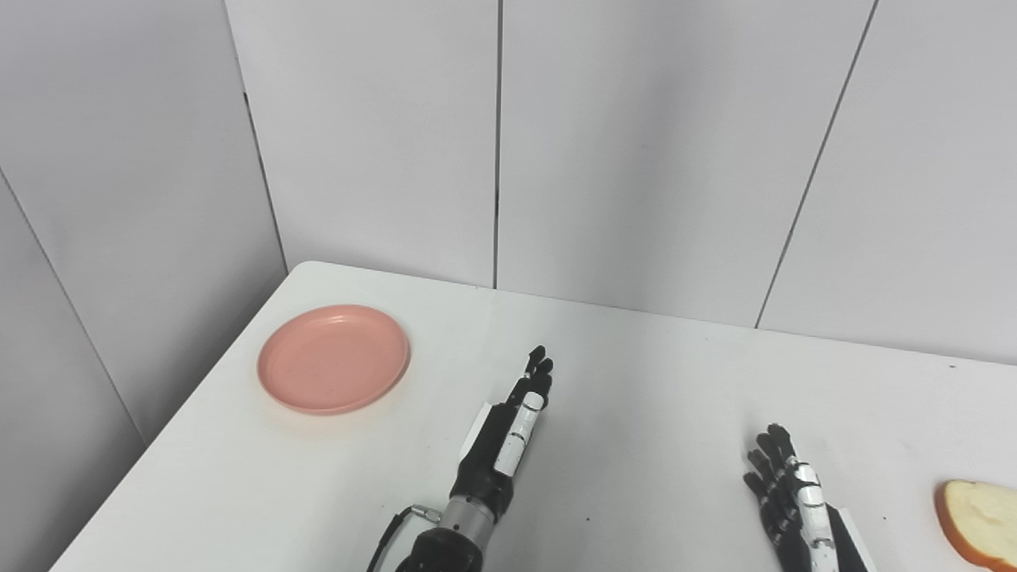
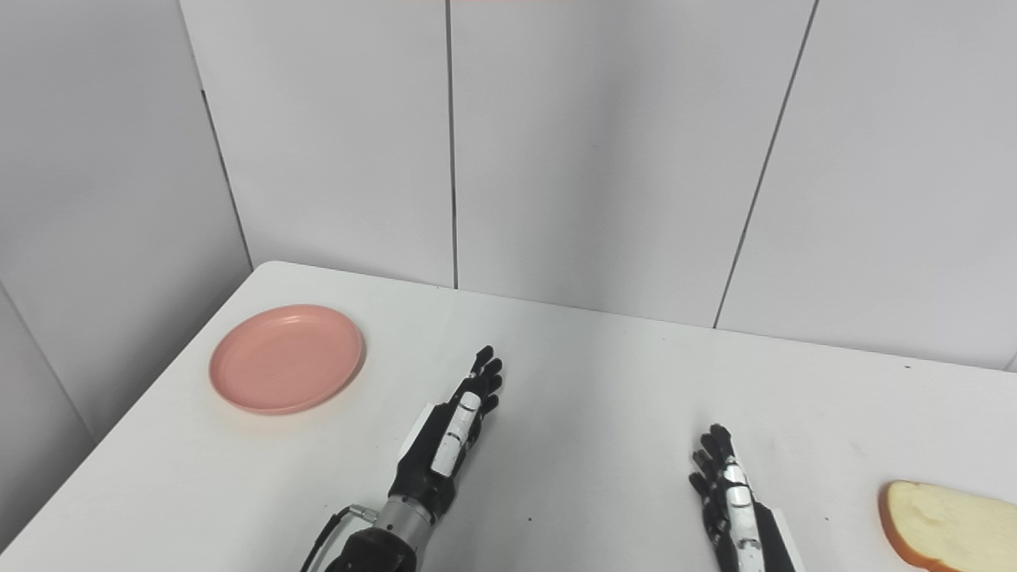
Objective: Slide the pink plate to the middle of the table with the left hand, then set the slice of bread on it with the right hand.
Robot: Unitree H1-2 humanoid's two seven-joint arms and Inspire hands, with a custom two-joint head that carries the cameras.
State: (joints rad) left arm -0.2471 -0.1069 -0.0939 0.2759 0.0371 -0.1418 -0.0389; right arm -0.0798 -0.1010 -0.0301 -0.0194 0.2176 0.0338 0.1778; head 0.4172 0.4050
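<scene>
The plate [image 1: 333, 359] sits empty near the worktop's [image 1: 636, 413] far left corner, not yet slid. Right of it, well apart, the left hand [image 1: 515, 433] holds nothing, fingers straight and pressed together, edge-on. To slide well, it should probably reach past the plate's left rim, lay fingers against it, and push evenly toward the middle. The right hand [image 2: 731, 496] waits empty, fingers loosely spread. The bread [image 2: 945, 515] lies far right.
</scene>
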